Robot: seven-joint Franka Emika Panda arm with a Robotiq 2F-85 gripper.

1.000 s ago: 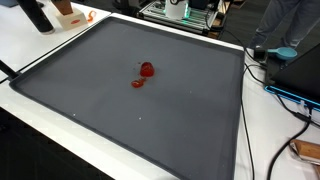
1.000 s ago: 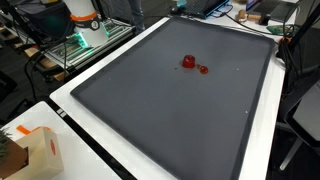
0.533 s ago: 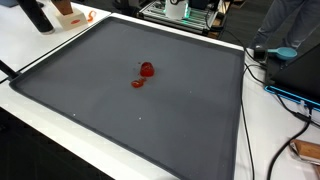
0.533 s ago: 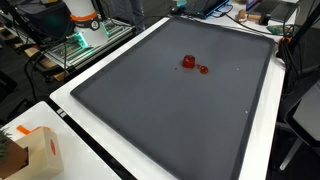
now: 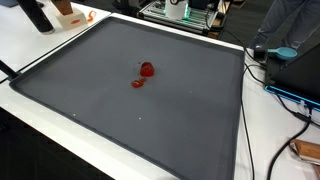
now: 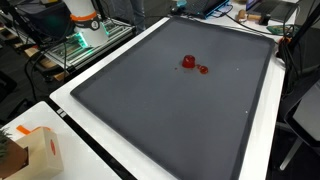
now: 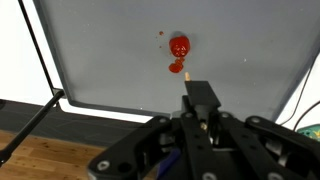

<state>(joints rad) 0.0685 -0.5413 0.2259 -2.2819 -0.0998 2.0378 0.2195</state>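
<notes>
Could knock the small red object (image 5: 147, 69), lying near the middle of the grey mat (image 5: 90, 112), aside through a misaligned descent, with pincer (image 7: 198, 92) above the mat's edge, clenched on something thin.

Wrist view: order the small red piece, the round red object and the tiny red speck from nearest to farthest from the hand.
1. small red piece, just ahead of the hand on the grey mat.
2. round red object, right behind that piece.
3. tiny red speck, farthest, up-left of the round object.
</notes>
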